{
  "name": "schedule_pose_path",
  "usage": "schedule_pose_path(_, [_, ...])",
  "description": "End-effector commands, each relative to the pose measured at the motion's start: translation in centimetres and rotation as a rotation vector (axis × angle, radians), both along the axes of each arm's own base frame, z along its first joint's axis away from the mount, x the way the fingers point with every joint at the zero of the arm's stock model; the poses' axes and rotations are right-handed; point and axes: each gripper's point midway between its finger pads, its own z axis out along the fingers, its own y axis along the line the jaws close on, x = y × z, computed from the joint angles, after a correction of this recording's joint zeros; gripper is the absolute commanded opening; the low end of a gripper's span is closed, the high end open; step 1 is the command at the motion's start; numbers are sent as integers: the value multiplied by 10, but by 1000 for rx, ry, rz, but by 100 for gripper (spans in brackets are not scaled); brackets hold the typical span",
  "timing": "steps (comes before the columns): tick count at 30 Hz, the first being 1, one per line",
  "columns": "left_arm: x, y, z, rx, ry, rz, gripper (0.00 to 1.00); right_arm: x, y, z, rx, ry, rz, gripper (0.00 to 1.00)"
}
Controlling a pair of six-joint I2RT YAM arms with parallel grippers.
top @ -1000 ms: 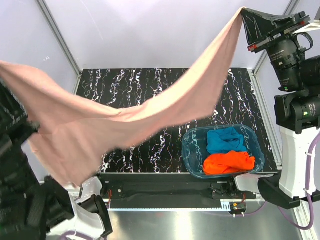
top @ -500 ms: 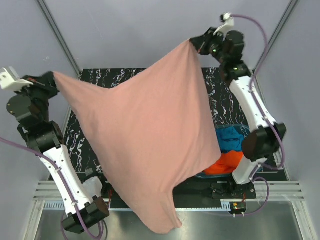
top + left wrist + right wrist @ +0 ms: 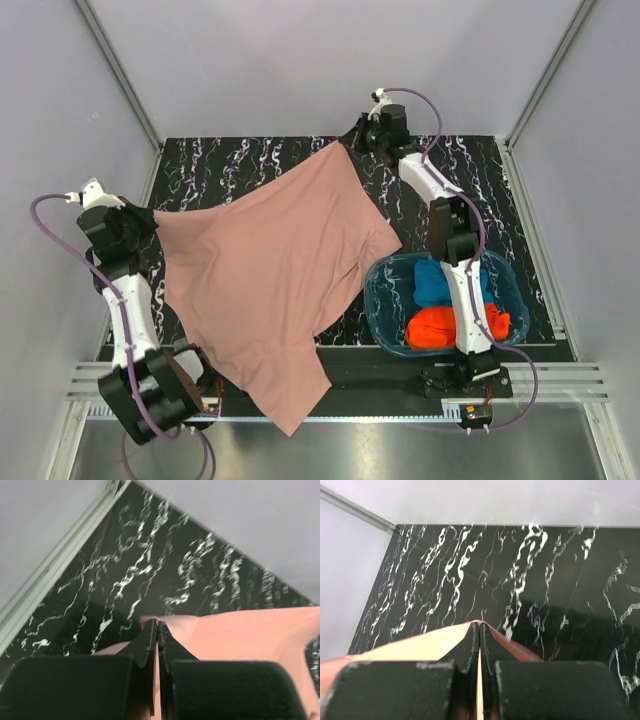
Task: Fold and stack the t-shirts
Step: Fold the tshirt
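Observation:
The dusty-pink t-shirt (image 3: 265,275) is held spread out low over the black marbled table (image 3: 250,165), its near end hanging over the front edge. My left gripper (image 3: 152,222) is shut on its left corner; the wrist view shows my left gripper (image 3: 157,625) pinching pink cloth (image 3: 240,635). My right gripper (image 3: 348,142) is shut on the far corner; the wrist view shows my right gripper (image 3: 479,626) pinching cloth (image 3: 415,647). The blue t-shirt (image 3: 438,282) and the orange-red t-shirt (image 3: 435,328) lie crumpled in the tub.
A translucent blue plastic tub (image 3: 385,275) stands at the table's front right, under my right arm. Metal frame posts rise at the back corners. Grey walls close in the table on three sides.
Both arms have come down and moved in toward the middle. The pink shirt went from hanging high in the air to being held spread out low over the table.

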Motion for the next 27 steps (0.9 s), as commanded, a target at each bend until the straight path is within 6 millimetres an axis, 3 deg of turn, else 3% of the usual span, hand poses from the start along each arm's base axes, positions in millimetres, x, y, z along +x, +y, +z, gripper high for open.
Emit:
schedule_pose_path(1, [28, 22, 1, 74, -45, 18, 0, 18, 10, 49, 51, -131, 22, 0])
schedule_pose_path(4, [42, 26, -16, 41, -17, 2, 0, 27, 11, 29, 46, -112, 12, 0])
schedule_pose_path(5, [49, 27, -29, 11, 4, -2, 0, 30, 12, 34, 54, -127, 10, 0])
schedule_pose_path(7, [56, 31, -29, -2, 6, 2, 0, 37, 12, 18, 46, -122, -6, 0])
schedule_pose_path(9, [66, 33, -31, -20, -2, -8, 0, 46, 9, 23, 45, -147, -35, 0])
schedule_pose_path(10, [72, 33, -30, -26, -7, -12, 0, 51, 9, 11, 41, -136, -46, 0])
schedule_pose_path(11, [77, 31, -29, -32, -10, -24, 0, 55, 8, 18, 46, -158, -60, 0])
schedule_pose_path(14, [91, 34, -27, -27, 0, -36, 0, 68, 1, 13, 51, -177, -113, 0])
schedule_pose_path(20, [98, 43, -1, -4, -51, 1, 0, 86, -11, 6, 77, -202, -191, 0])
schedule_pose_path(27, [104, 39, 27, 14, -104, -23, 0, 94, -21, 15, 78, -237, -245, 0])
